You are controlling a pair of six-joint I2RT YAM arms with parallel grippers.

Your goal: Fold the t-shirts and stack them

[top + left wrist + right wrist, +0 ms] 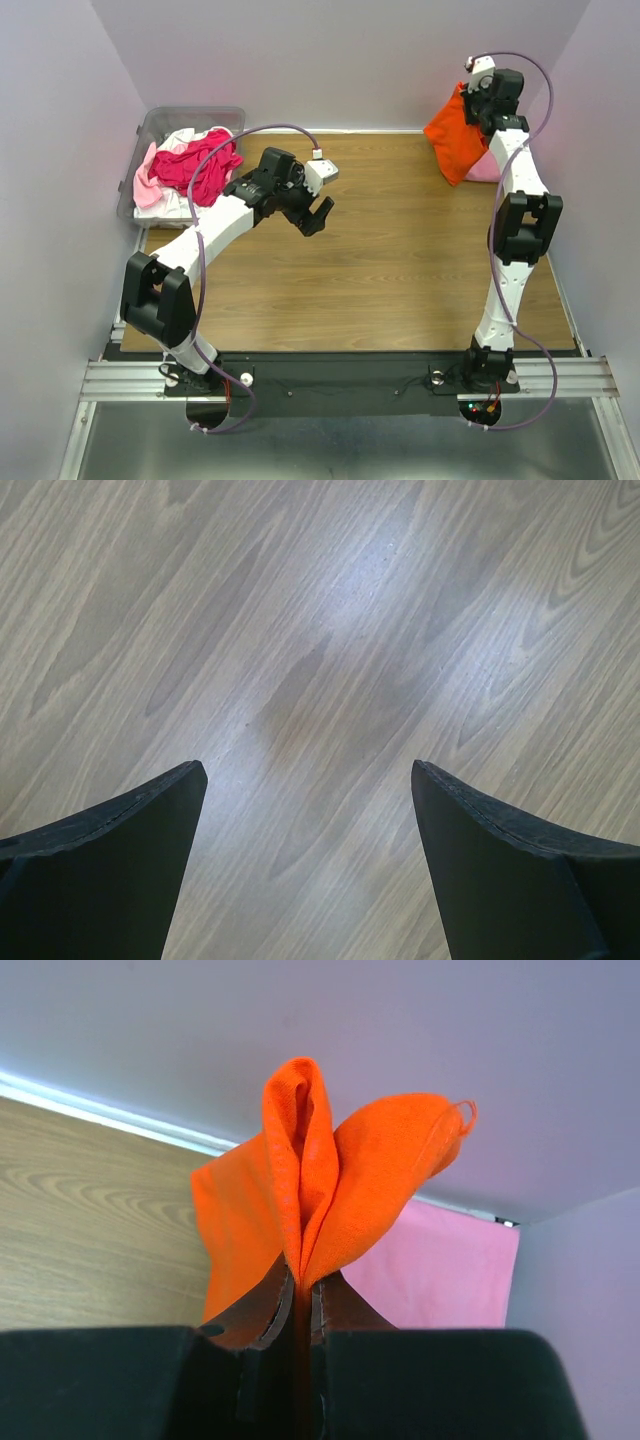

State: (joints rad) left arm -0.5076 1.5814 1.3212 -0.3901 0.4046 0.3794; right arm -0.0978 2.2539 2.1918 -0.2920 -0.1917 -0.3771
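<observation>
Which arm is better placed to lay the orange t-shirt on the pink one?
Right. The right arm has its jaws shut on the orange t-shirt, held up right by the light pink t-shirt in the far right corner. The left arm holds its jaws open over bare wooden table, far from both.

A wood-grain bench (400, 260) fills the floor of the booth, with pale lavender walls (330, 60) on three sides. A clear plastic bin (150, 125) sits in the far left corner. Aluminium rails (125, 380) run along the near edge.
</observation>
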